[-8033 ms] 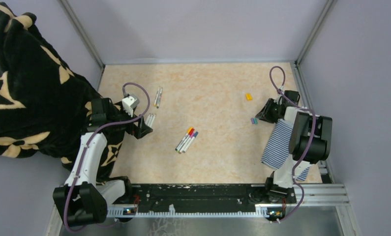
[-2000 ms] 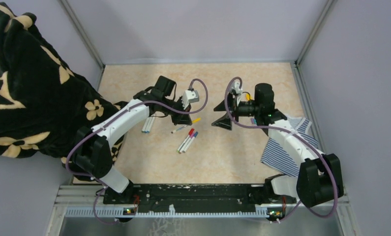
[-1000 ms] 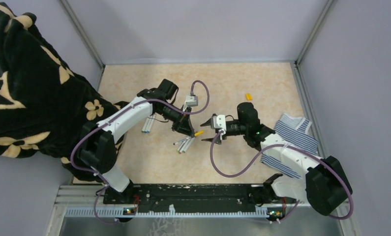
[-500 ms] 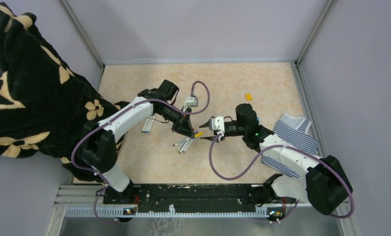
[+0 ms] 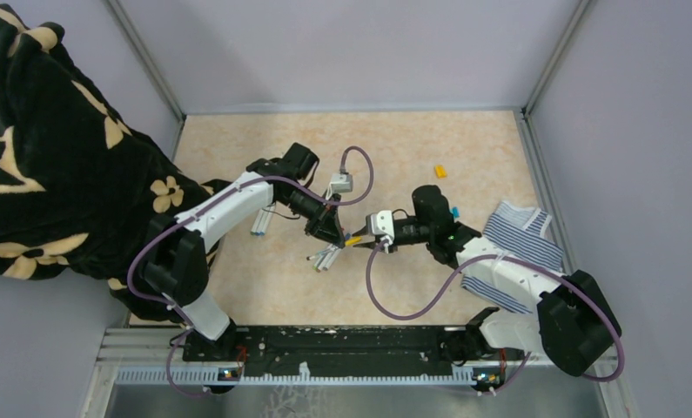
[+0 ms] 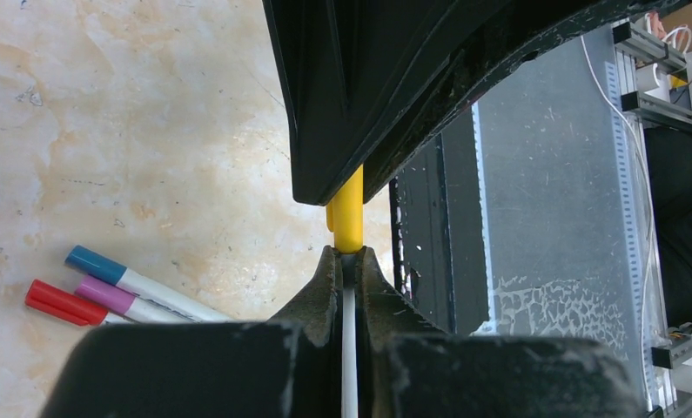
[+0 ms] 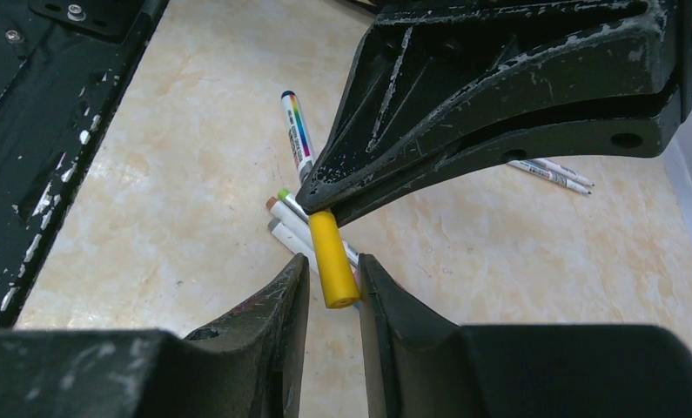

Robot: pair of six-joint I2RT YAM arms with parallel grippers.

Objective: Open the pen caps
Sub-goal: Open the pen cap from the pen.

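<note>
**Yellow cap bracketed, pull not yet made**

Step in hand: two-handed uncapping of one pen. The yellow-capped pen (image 6: 349, 348) is clamped by its white barrel in the left gripper (image 6: 346, 261), with the jaws pressed together on it and no gap seen. The yellow cap (image 6: 348, 213) sticks out just beyond the left fingertips and is pointed straight into the right gripper (image 7: 331, 266). In the right wrist view the cap is seen between the right jaws, which stand narrow around it. One finger appears to be touching it, and a thin gap is seen at the other. A firm pinch is therefore not shown. The cap is judged to be seated on the barrel, not yet off.

Three more capped pens (image 6: 98, 289) (blue, purple, red) are lying on the table (image 6: 107, 104) just off to one side of the left jaws, untouched. More pens are partly hidden behind the cap in the right wrist view, and whether they are capped cannot be told.

Next move, as judged: the last gap is to be taken up so that the cap is squeezed from both sides. The cap is then to be drawn straight along the barrel axis, away from the left jaws, with the left grip held firm. A skewed pull is to be avoided, since the barrel could be levered out of the left fingertips. Slipping on the smooth cap is likely if the pinch is light. The other capped pens are left to be done after this one.
</note>
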